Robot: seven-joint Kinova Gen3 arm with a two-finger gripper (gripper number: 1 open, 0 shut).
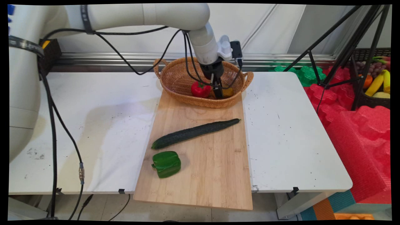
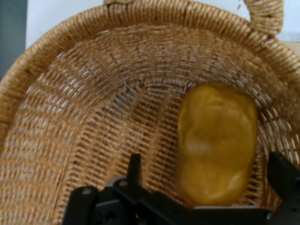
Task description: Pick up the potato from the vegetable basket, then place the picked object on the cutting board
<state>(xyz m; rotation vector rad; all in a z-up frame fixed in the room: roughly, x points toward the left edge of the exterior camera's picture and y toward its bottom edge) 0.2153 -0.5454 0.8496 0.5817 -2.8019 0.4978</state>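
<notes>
My gripper (image 1: 218, 92) reaches down into the wicker basket (image 1: 175, 82) at the far end of the wooden board (image 1: 206, 162). In the hand view a smooth yellow vegetable (image 2: 216, 143), seemingly a pepper, lies on the basket floor (image 2: 93, 140) between my two fingers. The gripper (image 2: 208, 180) is open, with a gap between the left finger (image 2: 134, 171) and the vegetable; the right finger (image 2: 283, 180) stands close to its other side. In the main view the yellow vegetable (image 1: 228, 92) shows just right of the fingers, and a red pepper (image 1: 200, 89) lies just left of them.
A long dark cucumber (image 1: 193, 132) lies slantwise across the board's middle. A green pepper (image 1: 166, 163) sits near the board's front left. Black tripod legs (image 1: 331, 47), red foam (image 1: 359, 125) and a crate of fruit (image 1: 375, 81) stand off the table's right side.
</notes>
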